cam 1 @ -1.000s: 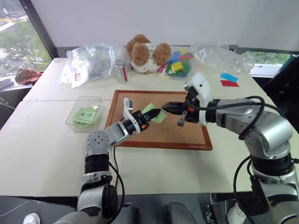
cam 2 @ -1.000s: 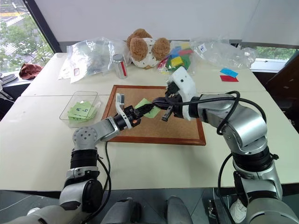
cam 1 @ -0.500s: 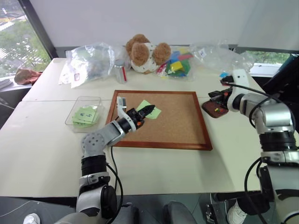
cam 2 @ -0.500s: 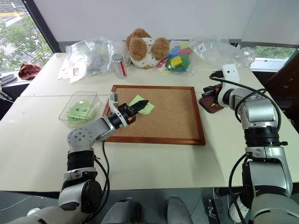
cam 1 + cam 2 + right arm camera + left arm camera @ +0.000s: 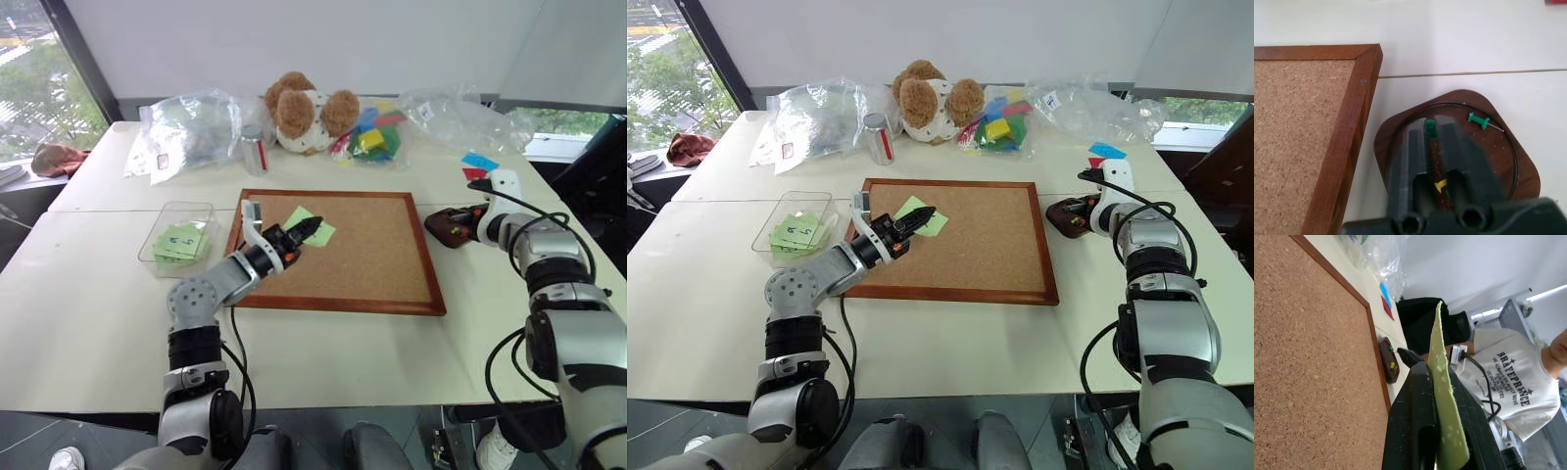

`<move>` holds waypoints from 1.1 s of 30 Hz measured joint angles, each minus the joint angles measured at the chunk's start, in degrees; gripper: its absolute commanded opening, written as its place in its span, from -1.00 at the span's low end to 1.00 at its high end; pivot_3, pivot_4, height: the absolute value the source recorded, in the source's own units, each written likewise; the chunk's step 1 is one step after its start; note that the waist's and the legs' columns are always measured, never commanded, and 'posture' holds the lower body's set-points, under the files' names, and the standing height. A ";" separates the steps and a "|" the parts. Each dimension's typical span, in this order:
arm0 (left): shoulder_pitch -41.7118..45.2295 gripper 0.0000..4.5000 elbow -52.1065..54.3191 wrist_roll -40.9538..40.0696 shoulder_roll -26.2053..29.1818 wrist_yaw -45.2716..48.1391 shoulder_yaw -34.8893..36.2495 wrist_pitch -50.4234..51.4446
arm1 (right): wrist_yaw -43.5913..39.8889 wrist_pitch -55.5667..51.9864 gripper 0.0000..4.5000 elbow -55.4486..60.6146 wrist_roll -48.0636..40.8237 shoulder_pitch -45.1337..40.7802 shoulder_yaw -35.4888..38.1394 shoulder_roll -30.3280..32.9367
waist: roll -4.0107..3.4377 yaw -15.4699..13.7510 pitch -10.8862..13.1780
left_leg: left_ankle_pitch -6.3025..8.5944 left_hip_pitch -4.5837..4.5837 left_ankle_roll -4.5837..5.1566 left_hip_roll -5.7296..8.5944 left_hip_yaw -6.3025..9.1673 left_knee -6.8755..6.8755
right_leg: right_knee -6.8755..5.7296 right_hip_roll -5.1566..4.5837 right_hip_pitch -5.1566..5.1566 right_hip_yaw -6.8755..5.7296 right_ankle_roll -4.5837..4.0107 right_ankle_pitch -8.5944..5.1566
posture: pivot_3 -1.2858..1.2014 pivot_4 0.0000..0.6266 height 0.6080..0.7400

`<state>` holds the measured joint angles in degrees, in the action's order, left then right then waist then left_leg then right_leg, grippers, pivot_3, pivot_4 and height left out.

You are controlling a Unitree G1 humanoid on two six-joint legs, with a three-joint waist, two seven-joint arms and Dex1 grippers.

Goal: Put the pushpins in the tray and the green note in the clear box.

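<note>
My left gripper [image 5: 310, 230] is shut on the green note [image 5: 297, 215] and holds it just above the corkboard [image 5: 362, 264]. In the left wrist view the note [image 5: 1442, 396] stands edge-on, pinched between the two fingers. Left of the board, the clear box [image 5: 159, 257] holds several more green notes. My right gripper [image 5: 458, 223] hangs over the dark tray [image 5: 1503, 166] to the right of the board, fingers slightly apart. A green pushpin [image 5: 1430, 129] sits between its fingertips. Another green pushpin [image 5: 1478, 120] and a yellow one [image 5: 1440, 184] lie in the tray.
A teddy bear [image 5: 302, 110], a metal can [image 5: 254, 149], coloured blocks [image 5: 372, 137] and crinkled plastic bags [image 5: 186, 132] line the far side of the table. Blue and red papers [image 5: 478, 166] lie behind the tray. A person in a white shirt [image 5: 1513, 382] sits past the right edge.
My right arm swung from over the corkboard out to the right and down to the tray, and its fingers have parted a little. The left gripper kept the note and stayed put.
</note>
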<state>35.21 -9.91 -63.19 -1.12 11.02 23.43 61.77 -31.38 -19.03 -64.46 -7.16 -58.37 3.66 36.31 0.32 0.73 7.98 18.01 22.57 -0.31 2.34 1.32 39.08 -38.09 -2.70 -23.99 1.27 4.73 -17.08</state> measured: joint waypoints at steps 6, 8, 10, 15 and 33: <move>-0.33 -1.00 0.15 0.00 0.61 0.00 -0.13 -0.07 | -0.09 0.74 0.96 -2.24 0.50 -0.29 0.16 -0.33 | 0.00 0.05 0.00 | 0.00 0.00 0.00 0.00 0.00 0.00 | -0.01 0.00 -0.01 0.00 0.00 0.00 | 0.03 -0.52 1.00; -0.40 -1.00 0.57 0.00 0.65 0.00 -0.16 -0.14 | -0.17 0.76 0.96 -2.25 0.78 -0.35 0.22 -0.32 | 0.00 0.05 0.00 | 0.00 0.00 -0.01 0.00 0.00 0.00 | -0.01 0.00 -0.01 0.00 0.00 0.00 | 0.03 -0.52 1.00; -0.40 -1.00 0.71 0.01 0.84 0.01 -0.23 -0.21 | -0.48 0.74 0.96 -2.24 0.83 -0.57 0.45 -0.31 | 0.00 0.06 0.00 | 0.00 0.00 -0.01 0.00 0.00 0.00 | -0.01 0.00 -0.01 0.01 0.00 0.00 | 0.03 -0.52 1.00; -0.39 -1.00 1.68 0.00 1.15 0.00 -0.26 -0.22 | -4.69 -2.63 0.96 4.17 0.43 -1.13 0.95 0.34 | -0.02 0.09 0.01 | 0.00 0.00 -0.01 -0.01 0.01 -0.01 | -0.01 0.00 -0.01 0.00 0.00 0.00 | 0.03 -0.52 1.00; 1.79 -1.00 14.77 9.28 19.32 -7.25 0.25 -11.91 | -24.08 -34.45 0.96 84.11 -26.39 22.43 -1.59 5.21 | 0.04 -0.06 0.07 | -0.01 -0.04 -0.05 -0.01 0.15 0.00 | -0.04 0.00 -0.01 -0.02 0.00 0.01 | 0.03 -0.52 1.00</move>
<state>36.99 4.86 -53.91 18.20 3.76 23.69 49.86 -55.46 -53.48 19.65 -33.56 -35.93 2.07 41.52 0.37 0.67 8.05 18.00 22.54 -0.36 2.32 1.47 39.07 -38.13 -2.69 -24.00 1.26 4.73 -17.07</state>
